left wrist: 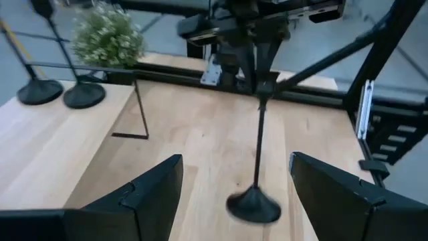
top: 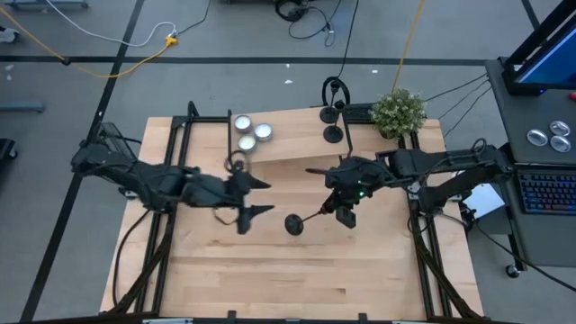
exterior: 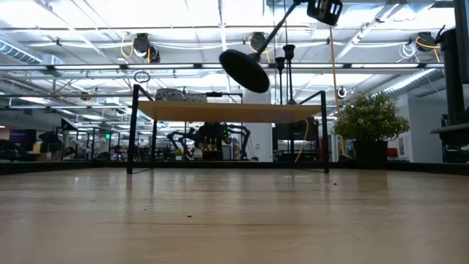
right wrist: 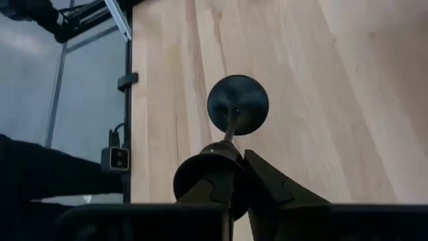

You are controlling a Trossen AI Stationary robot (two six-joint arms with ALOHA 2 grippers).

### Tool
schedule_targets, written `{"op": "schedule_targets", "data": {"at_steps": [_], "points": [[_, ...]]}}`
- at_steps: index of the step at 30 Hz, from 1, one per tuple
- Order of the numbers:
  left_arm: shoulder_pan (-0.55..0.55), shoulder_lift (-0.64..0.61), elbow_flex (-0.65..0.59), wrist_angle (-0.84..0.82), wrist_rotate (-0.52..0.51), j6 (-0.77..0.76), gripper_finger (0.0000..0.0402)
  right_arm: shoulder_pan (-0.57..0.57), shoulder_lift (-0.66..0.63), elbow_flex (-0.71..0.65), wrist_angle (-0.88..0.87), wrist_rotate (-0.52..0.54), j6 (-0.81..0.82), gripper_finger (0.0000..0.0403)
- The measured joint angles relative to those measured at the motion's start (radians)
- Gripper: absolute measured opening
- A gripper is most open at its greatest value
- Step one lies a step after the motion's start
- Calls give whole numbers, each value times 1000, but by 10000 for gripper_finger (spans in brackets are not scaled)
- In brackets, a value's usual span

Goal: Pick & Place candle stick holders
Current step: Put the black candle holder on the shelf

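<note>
- One candle stick holder is off the worktop, carried by the right tool, which is clamped on the cup end of its thin stem. The round base hangs out ahead of the tool, tilted, well above the wood in the low view.
- It looks stiff and hard, probably metal, with most of its weight in the flat base. Held by the far end of the stem, that base may swing or twist in the grip, so a slow move seems wise.
- Smooth black finish and a narrow stem suggest a slippery hold. The cup or the stem just under it is the sensible place to grip, squarely across, since the base is too wide and flat to pinch.
- Left tool is moving just left of the carried holder, fingers spread wide and holding nothing, facing the hanging base.
- Two more holders stand upright on the raised shelf at the far side, touching or nearly so, near a small potted plant.
- Three tealights sit together on the far left of that shelf.
</note>
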Motion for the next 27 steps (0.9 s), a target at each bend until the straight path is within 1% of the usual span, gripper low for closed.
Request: {"op": "schedule_targets", "data": {"at_steps": [2,8,13,15,18,21,25,27], "points": [[26,65,88,-58,37,7,280,-6,2,0,5,-19,-5,8],[98,243,328,-225,122,15,280,-7,1,0,29,-16,-45,8],[139,379,479,-326,240,15,280,-8,-6,0,68,-15,-58,8],[147,420,530,-362,271,14,280,-8,-7,0,78,-15,-59,8],[154,471,587,-419,298,13,280,-7,-16,0,83,-18,-73,8],[162,510,619,-427,339,-3,280,-8,-28,1,103,-17,-82,8],[174,536,633,-422,368,-25,280,-8,-34,1,127,-19,-104,8],[181,541,633,-430,368,-42,280,-8,-39,1,122,-43,-105,8]]}}
